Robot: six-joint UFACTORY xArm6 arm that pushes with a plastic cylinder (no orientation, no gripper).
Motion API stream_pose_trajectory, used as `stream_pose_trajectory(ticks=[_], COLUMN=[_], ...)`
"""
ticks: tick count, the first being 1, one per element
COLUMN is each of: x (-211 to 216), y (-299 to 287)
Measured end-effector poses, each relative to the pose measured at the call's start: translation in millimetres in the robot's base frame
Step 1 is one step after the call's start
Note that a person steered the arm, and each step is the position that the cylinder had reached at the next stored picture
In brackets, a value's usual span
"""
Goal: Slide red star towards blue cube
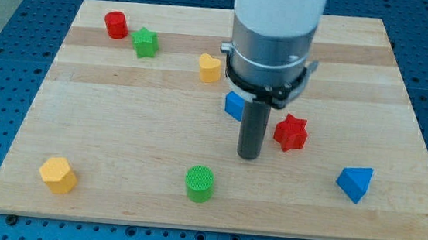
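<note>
My tip (249, 156) is down on the table (120, 127), a bit right of center. There's no pincer on this rig, just a plain rod, so nothing is held. The red star (290, 132) sits just right of the rod, looks like a small gap. The blue cube (235, 105) is just up-left, partly behind the rod. Farther out: yellow heart (210, 68), green star (145, 42) and red cylinder (116, 24) toward the top-left corner, blue triangle (354, 183) near the bottom-right corner, green cylinder (200, 183) by the bottom edge, yellow hexagon (58, 174) near the bottom-left corner.

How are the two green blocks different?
The green star has points and sits near the view's top left beside the red cylinder; the green cylinder is round with a ridged top and stands alone near the view's bottom. Both are green, but only the star is far from my tip.
</note>
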State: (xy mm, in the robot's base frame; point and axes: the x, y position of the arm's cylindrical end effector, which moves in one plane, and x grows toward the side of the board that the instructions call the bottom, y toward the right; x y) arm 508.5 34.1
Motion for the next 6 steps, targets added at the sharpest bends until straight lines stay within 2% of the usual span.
stream_pose_trajectory(ticks=[3, 4, 5, 6], x=[-76.3, -80.6, -63.0, -24.6], y=[-7.3, 74.1, 152.9, 124.0])
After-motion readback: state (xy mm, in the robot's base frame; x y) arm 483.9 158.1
